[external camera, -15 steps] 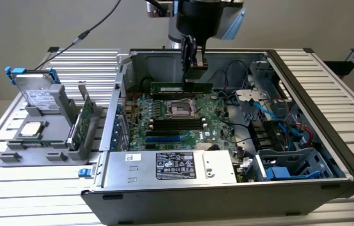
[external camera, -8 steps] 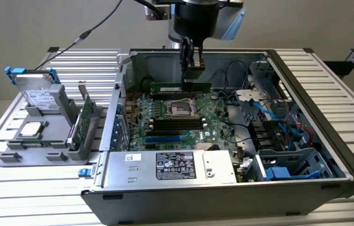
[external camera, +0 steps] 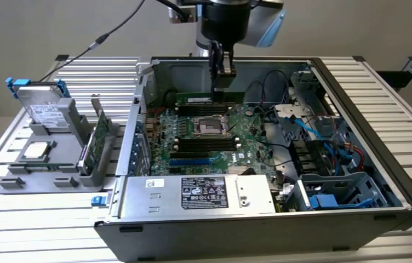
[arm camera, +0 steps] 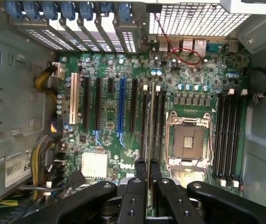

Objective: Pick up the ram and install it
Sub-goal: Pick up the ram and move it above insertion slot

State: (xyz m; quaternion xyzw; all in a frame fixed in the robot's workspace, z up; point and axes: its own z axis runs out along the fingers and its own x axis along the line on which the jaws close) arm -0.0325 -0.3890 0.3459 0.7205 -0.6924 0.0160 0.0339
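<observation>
Starting at the near edge, the slatted desk carries an open case; a power supply with a label lies along the near wall of the case; a drive cage with blue parts stands at the exterior view's right.

A grey holder sits on the desk at the exterior view's left, just beside the case; a hard drive and a green card stand upright in it.

The motherboard lies flat on the floor of the case; a blue slot runs among the expansion slots nearest the power supply; a bank of black memory slots follows; the socket lies beyond that bank.

The ram hangs level farther back, with its long edge running across the case; it is not seated in a slot; how high it stands above the board cannot be told.

The gripper reaches straight down into the case; it is clamped on the upper edge of the ram; the fingers stand close together with a narrow gap. In the wrist view, the fingertips overlap the end of the memory slots between the socket and the expansion slots.
</observation>
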